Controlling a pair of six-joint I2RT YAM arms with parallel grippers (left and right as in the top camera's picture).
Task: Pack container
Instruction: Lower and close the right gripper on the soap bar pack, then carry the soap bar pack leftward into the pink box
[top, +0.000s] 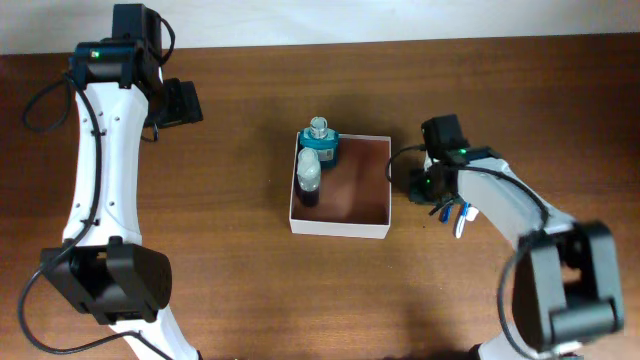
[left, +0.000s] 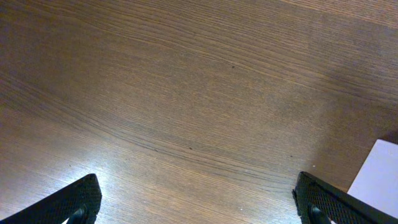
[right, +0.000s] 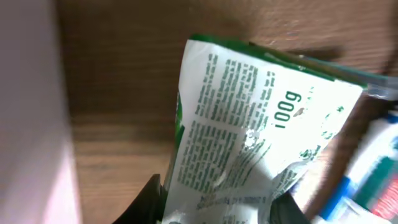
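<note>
The container (top: 338, 228) is being shown at the centre of the overhead frame, with a teal bottle (top: 320, 142) and a dark bottle (top: 309, 182) standing in its upper-left corner. Just right of its right wall, a green-and-white tube (right: 249, 124) is being pinched by the right gripper (top: 428, 187). At the upper left, well apart, the left gripper (top: 185, 102) is being held with fingers spread.

Dark wooden table (left: 199, 93) fills frame | left gripper (left: 199, 205) spread wide, black fingertips (left: 74, 202) in both bottom corners | white container (left: 379, 177) corner at lower right edge
</note>
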